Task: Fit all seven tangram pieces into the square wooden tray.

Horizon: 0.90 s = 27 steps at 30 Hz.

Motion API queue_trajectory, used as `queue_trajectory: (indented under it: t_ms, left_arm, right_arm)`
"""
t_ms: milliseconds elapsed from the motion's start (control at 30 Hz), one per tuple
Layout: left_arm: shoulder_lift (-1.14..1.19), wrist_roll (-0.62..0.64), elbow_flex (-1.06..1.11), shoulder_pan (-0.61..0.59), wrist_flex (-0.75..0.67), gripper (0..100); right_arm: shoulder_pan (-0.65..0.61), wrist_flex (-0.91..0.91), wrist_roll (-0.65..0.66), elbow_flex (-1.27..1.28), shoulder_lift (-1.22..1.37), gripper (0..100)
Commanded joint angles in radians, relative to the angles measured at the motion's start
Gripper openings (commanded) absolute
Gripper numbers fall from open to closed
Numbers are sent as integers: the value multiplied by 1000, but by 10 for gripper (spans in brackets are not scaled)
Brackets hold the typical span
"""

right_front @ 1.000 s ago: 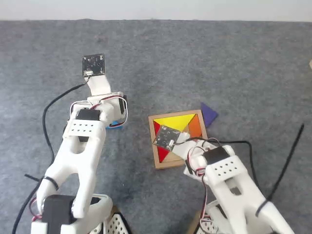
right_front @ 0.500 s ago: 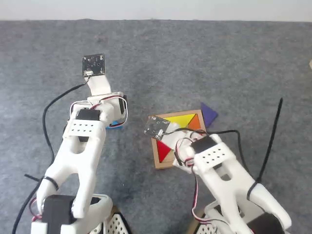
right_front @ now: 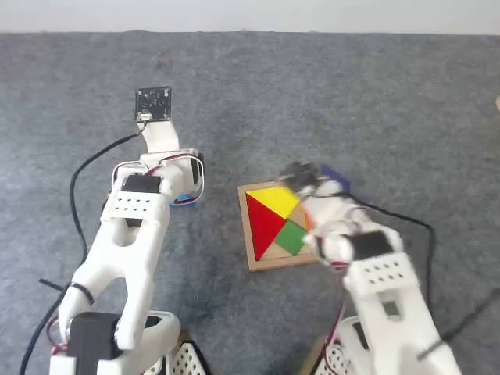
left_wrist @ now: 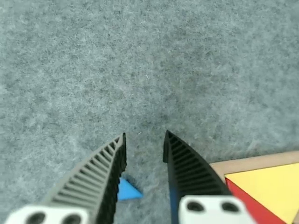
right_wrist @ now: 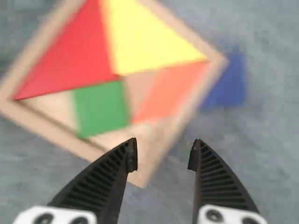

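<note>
Tray (right_front: 243, 223) sits on the grey table (right_front: 351, 94) between my arms, with the yellow triangle (right_front: 275, 199), red triangle (right_front: 262, 223), green square (right_front: 291, 236) and orange piece (right_wrist: 168, 91) seated and some bare wood left. My right claw (right_wrist: 163, 156) hangs over the tray's edge, jaws wide and empty, I judge aimed at the purple piece (right_wrist: 229, 86) lying just outside the rim. My left claw (left_wrist: 144, 148) is parted too, holding nothing, with the small blue triangle (left_wrist: 127, 190) on the table beneath it, seemingly ready for a grab
</note>
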Motion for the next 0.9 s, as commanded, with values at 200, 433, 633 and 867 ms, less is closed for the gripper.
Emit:
queue_trajectory:
  t_ms: [200, 433, 633, 867]
  left_arm:
    - [-46, -115, -134, -3, 331, 138]
    - [-46, -413, -142, -5, 574, 138]
    - [83, -548, -173, -9, 589, 138]
    - [384, -577, -513, -115, 617, 139]
  right_arm:
    - [148, -116, -15, 180, -42, 190]
    - [165, -162, -57, 201, -42, 190]
    - [186, -162, -58, 195, -42, 190]
    - [185, -163, -58, 196, -42, 190]
